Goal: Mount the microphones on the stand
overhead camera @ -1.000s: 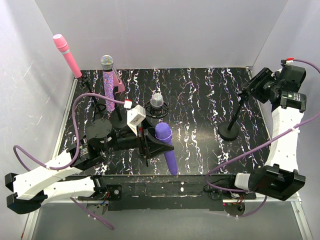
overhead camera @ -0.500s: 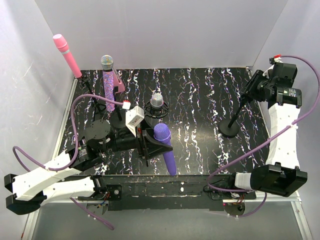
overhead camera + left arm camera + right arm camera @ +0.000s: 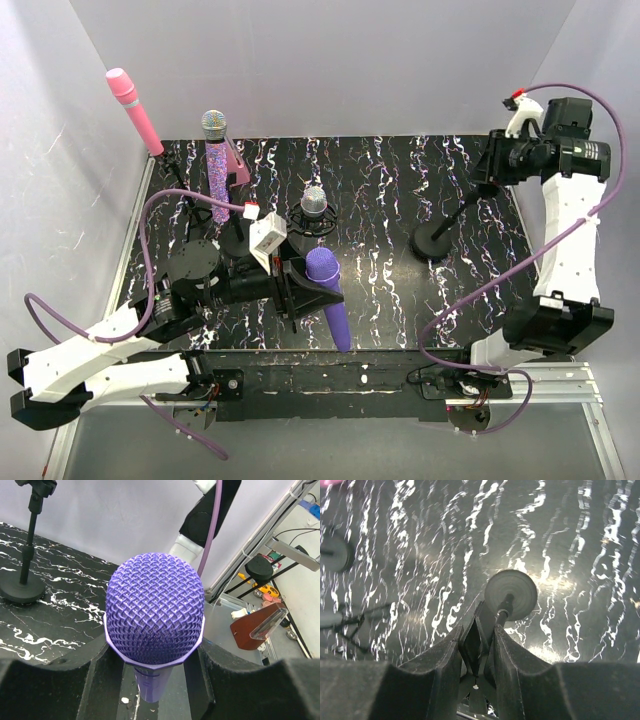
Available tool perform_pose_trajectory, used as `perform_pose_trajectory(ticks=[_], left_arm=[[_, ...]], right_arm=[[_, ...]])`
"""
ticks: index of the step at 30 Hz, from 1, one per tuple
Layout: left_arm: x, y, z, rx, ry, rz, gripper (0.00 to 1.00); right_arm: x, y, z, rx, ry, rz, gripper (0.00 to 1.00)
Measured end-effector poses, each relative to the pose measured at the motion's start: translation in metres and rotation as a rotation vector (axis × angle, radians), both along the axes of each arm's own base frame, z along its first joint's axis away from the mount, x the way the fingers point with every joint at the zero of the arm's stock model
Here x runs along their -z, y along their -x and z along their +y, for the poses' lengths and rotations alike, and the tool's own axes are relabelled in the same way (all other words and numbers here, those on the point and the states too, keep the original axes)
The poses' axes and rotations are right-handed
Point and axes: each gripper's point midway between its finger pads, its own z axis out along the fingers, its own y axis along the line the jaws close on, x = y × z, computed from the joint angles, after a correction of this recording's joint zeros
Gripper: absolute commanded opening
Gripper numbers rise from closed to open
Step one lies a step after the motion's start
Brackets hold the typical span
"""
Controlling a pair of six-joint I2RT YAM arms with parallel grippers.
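Over on the left, the left hand (image 3: 312, 290) is holding the plain purple microphone (image 3: 335, 315) across its body just below the head, with its jaws pressing on both sides. From the wrist view, the left hand (image 3: 154, 677) is cradling the plain purple microphone (image 3: 155, 612), whose mesh head is filling the middle of the picture. The microphone is lying tilted over the near part of the bench (image 3: 380, 200), head pointing away and tail reaching toward the near edge. I cannot tell whether the tail is touching the surface.

On the far right, the right hand (image 3: 497, 170) is gripping the top of the black stand (image 3: 432, 243), its jaws narrowed tight on it. The stand's rod is leaning from its round base up toward the hand. Looking down from that wrist, the right hand (image 3: 479, 645) is pinching the clip end of the black stand (image 3: 511, 594), the base showing below.

The pink microphone (image 3: 135, 110) is sticking up at the far left corner. The glittery purple microphone (image 3: 215, 165) is standing near it, just beside a pink wedge block (image 3: 238, 168). The silver-grey microphone (image 3: 314, 203) is sitting just beyond the left hand.
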Motion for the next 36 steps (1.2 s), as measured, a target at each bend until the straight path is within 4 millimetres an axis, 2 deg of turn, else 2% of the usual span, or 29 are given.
perform_pose_trajectory(ticks=[4, 9, 13, 17, 19, 23, 30, 36], left_arm=[[0.000, 0.000, 0.001, -0.003, -0.001, 0.000, 0.00], [0.001, 0.000, 0.001, -0.004, -0.005, 0.002, 0.00], [0.003, -0.001, 0.002, -0.007, -0.012, 0.005, 0.00], [0.006, -0.001, 0.002, -0.011, -0.025, 0.011, 0.00], [0.008, -0.001, 0.002, -0.012, -0.030, 0.014, 0.00], [0.008, -0.001, 0.002, -0.014, -0.033, 0.015, 0.00], [0.009, -0.001, 0.003, -0.015, -0.041, 0.015, 0.00], [0.010, -0.001, 0.004, -0.018, -0.044, 0.018, 0.00]], right_arm=[[0.001, 0.005, 0.032, -0.180, -0.011, 0.015, 0.20], [0.007, 0.039, 0.103, -0.515, 0.004, 0.027, 0.21], [0.009, 0.062, 0.135, -0.706, 0.057, 0.007, 0.24], [0.009, 0.072, 0.148, -0.818, 0.120, -0.031, 0.28], [0.009, 0.075, 0.152, -0.869, 0.150, -0.053, 0.34], [0.008, 0.082, 0.161, -0.941, 0.174, -0.081, 0.55], [-0.009, 0.084, 0.174, -0.996, 0.139, -0.140, 0.80], [-0.027, 0.086, 0.180, -1.008, 0.100, -0.191, 0.86]])
